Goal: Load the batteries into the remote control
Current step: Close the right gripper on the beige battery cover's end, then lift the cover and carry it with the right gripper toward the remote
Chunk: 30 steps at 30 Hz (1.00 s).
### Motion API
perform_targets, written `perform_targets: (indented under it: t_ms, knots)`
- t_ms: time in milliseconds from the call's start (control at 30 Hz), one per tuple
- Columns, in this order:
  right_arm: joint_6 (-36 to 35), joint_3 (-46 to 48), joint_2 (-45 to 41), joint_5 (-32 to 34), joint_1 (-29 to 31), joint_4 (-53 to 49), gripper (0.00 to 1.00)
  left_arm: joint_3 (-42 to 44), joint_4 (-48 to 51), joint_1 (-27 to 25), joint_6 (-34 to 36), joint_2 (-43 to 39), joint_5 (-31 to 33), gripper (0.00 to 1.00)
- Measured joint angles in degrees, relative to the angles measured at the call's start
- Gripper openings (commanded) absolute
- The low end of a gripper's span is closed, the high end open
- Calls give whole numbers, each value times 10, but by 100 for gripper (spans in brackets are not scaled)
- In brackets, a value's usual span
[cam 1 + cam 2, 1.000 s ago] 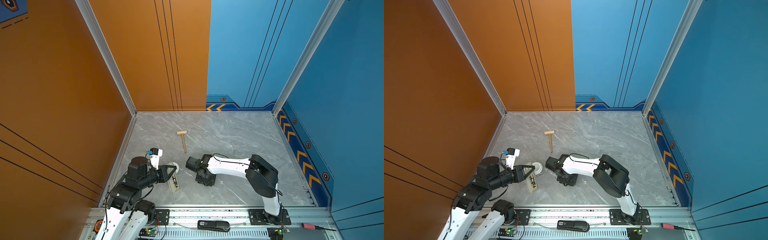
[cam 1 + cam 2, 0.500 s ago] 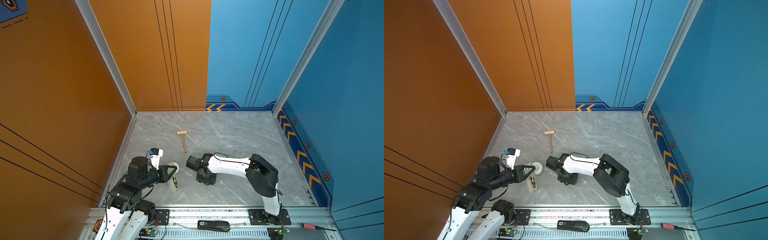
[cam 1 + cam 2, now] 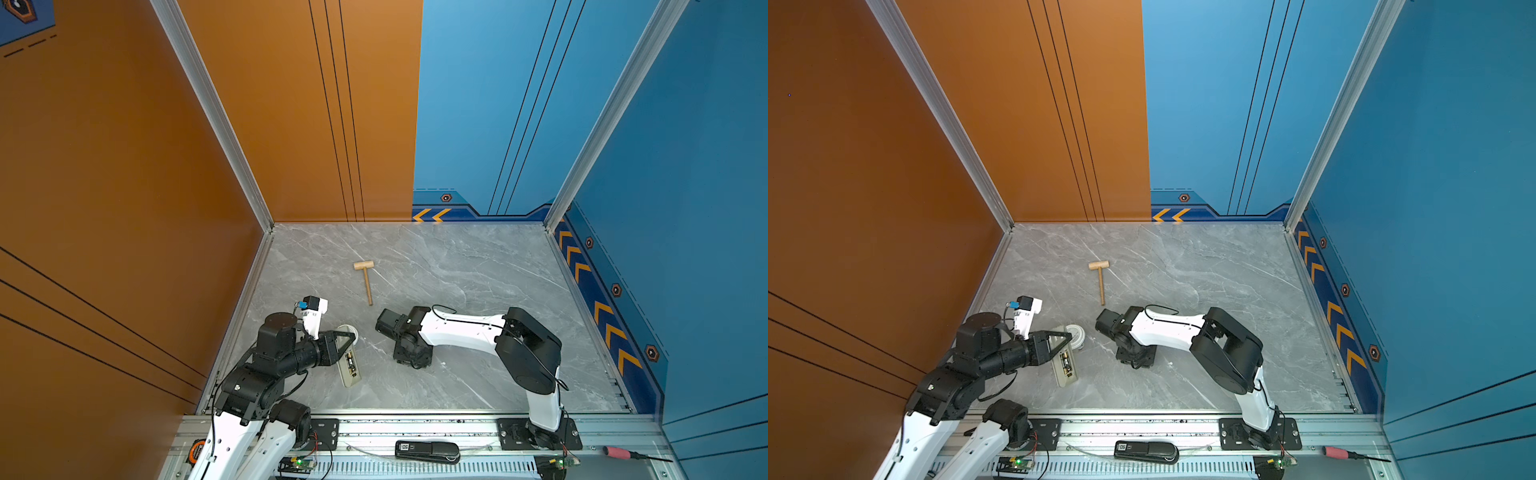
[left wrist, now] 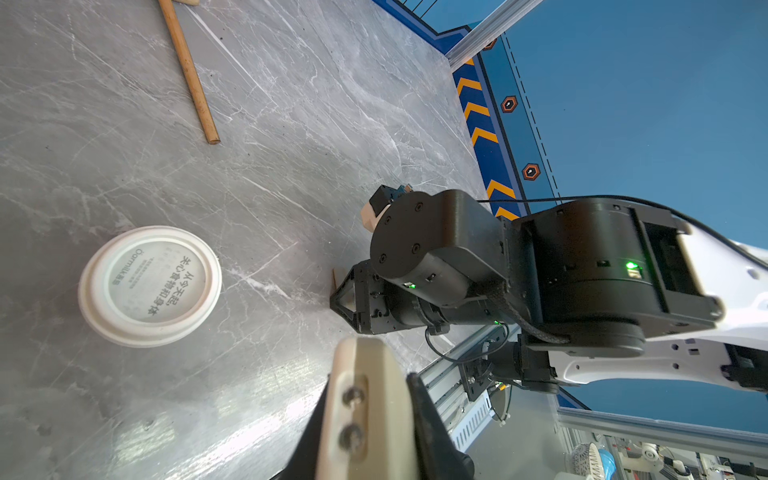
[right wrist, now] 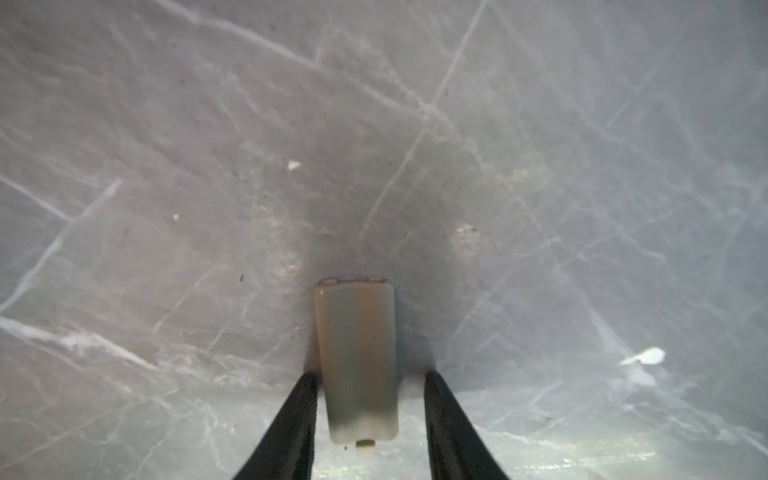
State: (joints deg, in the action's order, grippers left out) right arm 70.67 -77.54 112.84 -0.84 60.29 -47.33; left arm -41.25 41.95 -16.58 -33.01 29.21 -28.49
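Note:
The beige-grey remote control (image 3: 349, 372) is held back-up above the table near the left, its compartment open. Dark, gold-tipped batteries (image 3: 351, 360) show inside it; how many I cannot tell. My left gripper (image 3: 351, 340) is shut on the remote's far end, and in the left wrist view the remote (image 4: 368, 415) fills the space between the jaws of the left gripper (image 4: 370, 379). My right gripper (image 3: 413, 362) points down at the table centre. In the right wrist view this right gripper (image 5: 370, 380) is open astride a small beige cover (image 5: 357, 357); one finger touches it and the other stands apart.
A white round lid (image 3: 350, 331) lies just beyond the remote. A wooden mallet (image 3: 366, 279) lies farther back. On the front rail sit a black device (image 3: 428, 451) and a red-handled screwdriver (image 3: 621, 453). Walls close in the left, back and right sides.
Hardly anything differs. The right wrist has shifted very slightly over the cover. The left arm holds still with the remote.

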Motion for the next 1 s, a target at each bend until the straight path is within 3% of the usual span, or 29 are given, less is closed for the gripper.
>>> perform_targets:
  t_ms: [467,700,1000]
  knots:
    - [-14,33,-22,-4,-4,20,22,0,-1,-9,0,19,-2,0]
    - [-36,37,-26,0,-3,22,7,0,-1,-16,-4,29,-2,0]
    - [-126,27,-50,83,30,-15,0,0,-6,-19,-4,52,-1,0]
